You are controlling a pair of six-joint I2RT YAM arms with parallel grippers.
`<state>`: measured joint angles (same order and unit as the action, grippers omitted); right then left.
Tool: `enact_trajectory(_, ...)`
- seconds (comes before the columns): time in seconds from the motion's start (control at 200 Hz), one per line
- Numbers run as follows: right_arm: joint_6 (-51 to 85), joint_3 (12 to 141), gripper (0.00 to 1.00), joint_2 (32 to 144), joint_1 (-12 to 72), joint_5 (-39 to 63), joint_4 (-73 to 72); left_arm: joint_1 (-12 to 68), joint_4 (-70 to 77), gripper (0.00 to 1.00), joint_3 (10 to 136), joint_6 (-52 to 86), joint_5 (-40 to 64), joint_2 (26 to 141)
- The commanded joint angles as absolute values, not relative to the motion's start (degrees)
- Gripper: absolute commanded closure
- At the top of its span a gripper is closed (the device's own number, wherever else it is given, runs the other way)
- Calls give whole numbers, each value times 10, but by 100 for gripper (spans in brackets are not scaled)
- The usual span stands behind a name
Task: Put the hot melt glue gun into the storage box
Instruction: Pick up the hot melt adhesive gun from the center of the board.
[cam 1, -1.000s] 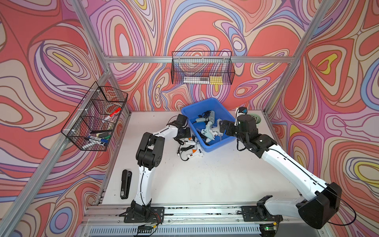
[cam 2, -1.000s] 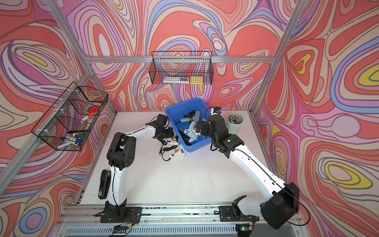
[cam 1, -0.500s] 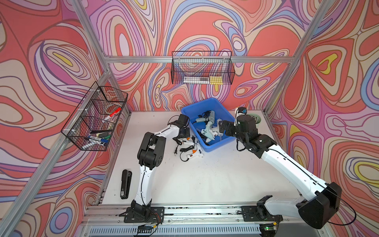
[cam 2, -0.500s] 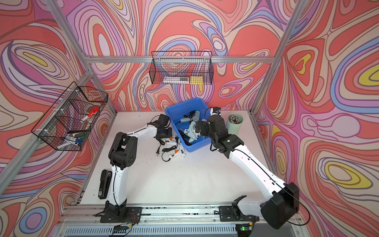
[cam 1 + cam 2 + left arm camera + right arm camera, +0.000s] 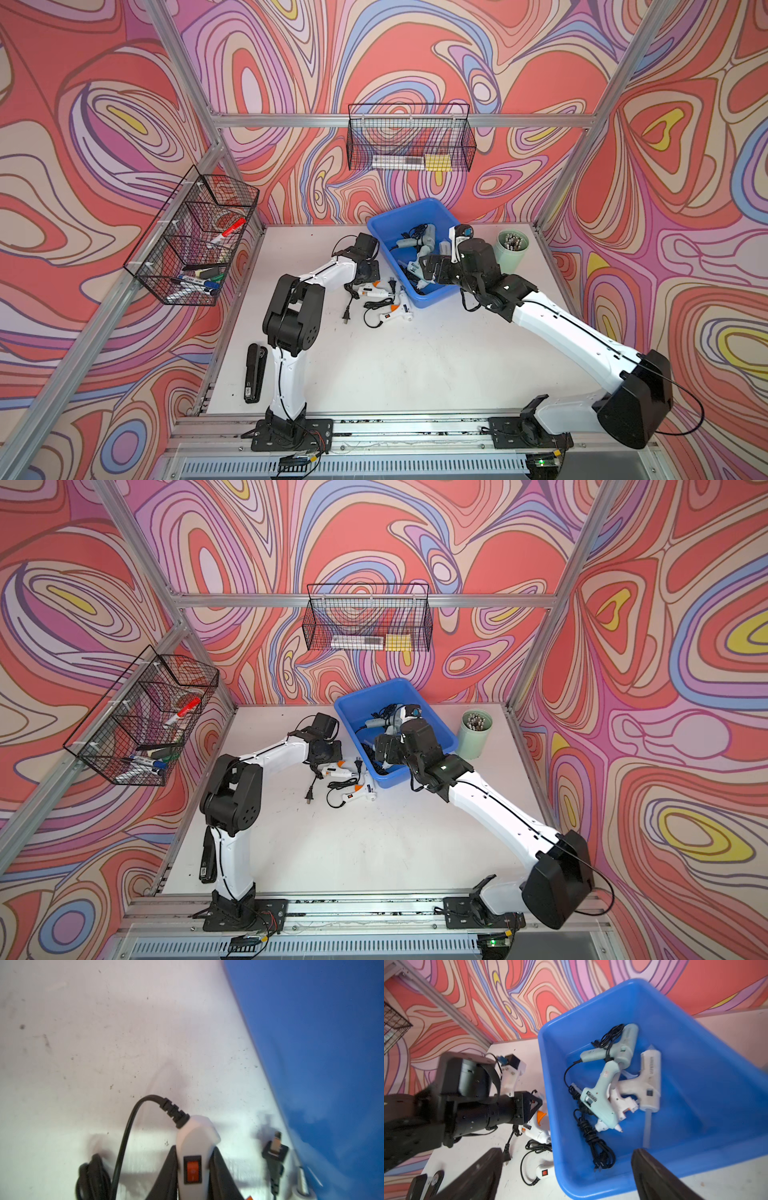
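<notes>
Beside the storage box [image 5: 409, 206] outer wall, low on the table [image 5: 415, 365], the left tool [image 5: 193, 1159] is clenched on the handle of a white hot melt glue gun [image 5: 196, 1136]; its red switch [image 5: 192, 1169] shows between the fingers, and I can't tell if it's lifted. The right tool [image 5: 566, 1153] is spread wide and holds nothing, over the box's near corner. Several other guns [image 5: 602, 1093] lie inside, and a second white gun [image 5: 392, 316] is on the table just beside the box.

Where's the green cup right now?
In both top views the green cup stands at the far right corner of the table, just right of the storage box.
</notes>
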<state>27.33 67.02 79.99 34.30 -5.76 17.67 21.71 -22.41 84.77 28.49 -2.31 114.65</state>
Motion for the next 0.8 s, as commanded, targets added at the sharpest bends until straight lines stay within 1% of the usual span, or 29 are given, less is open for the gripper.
enact_trajectory(0.0,302,649,3,822,349,13,122,214,-211,100,829,297,-21,1083)
enact_trajectory(0.2,349,635,5,867,350,110,48,213,-203,100,802,307,-3,1015)
enact_trajectory(0.345,385,630,11,905,351,173,-9,213,-188,100,786,320,21,977)
enact_trajectory(0.416,399,633,15,924,352,193,-29,213,-182,100,780,326,32,962)
enact_trajectory(0.616,418,649,24,963,357,223,-65,213,-173,100,769,335,60,926)
enact_trajectory(0.796,439,655,26,985,362,258,-115,213,-166,100,760,338,68,902)
